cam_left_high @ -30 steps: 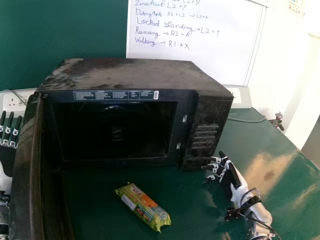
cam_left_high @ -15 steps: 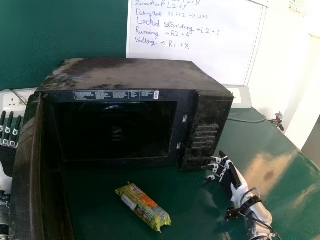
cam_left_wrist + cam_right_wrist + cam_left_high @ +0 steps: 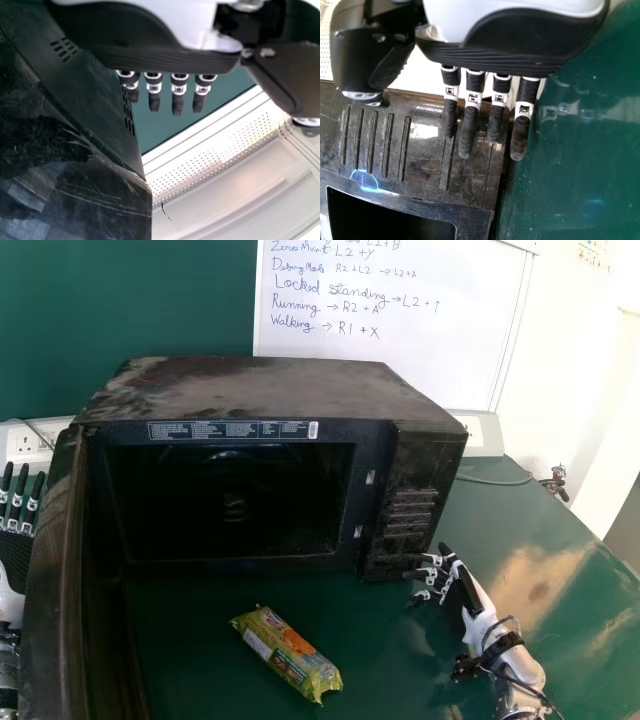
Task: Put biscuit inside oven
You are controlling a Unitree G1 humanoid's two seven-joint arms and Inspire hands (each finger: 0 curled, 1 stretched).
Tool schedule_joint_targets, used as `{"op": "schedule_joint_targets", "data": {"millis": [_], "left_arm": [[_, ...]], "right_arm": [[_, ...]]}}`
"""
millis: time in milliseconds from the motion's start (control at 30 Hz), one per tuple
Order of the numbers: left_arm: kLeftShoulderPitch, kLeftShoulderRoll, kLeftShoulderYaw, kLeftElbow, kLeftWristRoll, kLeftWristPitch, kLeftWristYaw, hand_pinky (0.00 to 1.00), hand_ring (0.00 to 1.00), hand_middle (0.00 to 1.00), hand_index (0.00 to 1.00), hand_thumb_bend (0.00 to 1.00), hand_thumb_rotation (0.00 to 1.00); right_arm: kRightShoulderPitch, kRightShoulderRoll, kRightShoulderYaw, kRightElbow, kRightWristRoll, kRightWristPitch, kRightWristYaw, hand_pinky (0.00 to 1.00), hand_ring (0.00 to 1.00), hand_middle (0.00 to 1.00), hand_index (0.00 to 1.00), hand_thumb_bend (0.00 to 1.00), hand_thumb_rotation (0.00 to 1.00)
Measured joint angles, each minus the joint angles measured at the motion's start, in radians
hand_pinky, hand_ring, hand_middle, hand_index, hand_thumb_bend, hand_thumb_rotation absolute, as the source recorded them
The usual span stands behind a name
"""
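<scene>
The head view's bottom edge crops the oven door [image 3: 50, 590]

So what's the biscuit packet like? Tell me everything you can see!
The biscuit packet is long and plump, with a shiny, crinkly wrapper that looks like plastic. It is mostly yellowish green, with an orange patch and a whitish strip along one side. Both ends are pinched flat, and it looks closed. It lies down on the green table, in front of the open oven, slanting from far left to near right. Only the table touches it.
</scene>
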Motion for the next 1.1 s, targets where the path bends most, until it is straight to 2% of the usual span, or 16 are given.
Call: {"op": "schedule_joint_targets", "data": {"millis": [233,267,433,600,733,833,1100], "left_arm": [[-0.004,0.002,0.0,0.008,0.0,0.0,-0.01,0.0,0.04,0.69,1.0,0.28,1.0],[-0.005,0.003,0.0,0.01,0.0,0.001,-0.016,0.0,0.07,0.68,1.0,0.28,1.0],[-0.004,0.006,0.001,0.012,0.0,0.008,-0.021,0.0,0.06,0.66,1.0,0.3,1.0],[-0.004,0.006,0.001,0.012,0.0,0.004,-0.02,0.0,0.07,0.67,1.0,0.3,1.0],[-0.002,0.005,0.001,0.01,0.0,0.0,-0.007,0.0,0.03,0.67,1.0,0.31,1.0],[0.0,0.005,0.0,0.008,0.0,-0.001,-0.004,0.0,0.02,0.69,1.0,0.31,1.0],[-0.004,0.001,0.0,0.006,0.0,-0.003,-0.002,0.0,0.07,0.68,1.0,0.32,1.0]], "right_arm": [[0.002,-0.009,0.005,0.002,-0.003,-0.017,0.02,0.39,0.44,0.56,0.78,0.71,0.05],[0.002,-0.01,0.005,0.0,-0.003,-0.017,0.024,0.4,0.45,0.57,0.78,0.71,0.03],[0.016,-0.011,-0.006,-0.018,0.018,-0.02,0.083,0.42,0.49,0.59,0.78,0.73,0.0],[0.045,-0.01,-0.006,-0.064,0.026,-0.019,0.112,0.5,0.53,0.6,0.79,0.72,0.0],[0.073,-0.009,0.001,-0.119,0.025,-0.018,0.129,0.46,0.54,0.62,0.81,0.74,0.06],[0.092,-0.01,0.01,-0.16,0.021,-0.019,0.136,0.47,0.54,0.64,0.82,0.77,0.1],[0.16,-0.005,0.028,-0.39,0.02,0.01,0.112,0.5,0.6,0.7,0.87,0.85,0.18]]}}
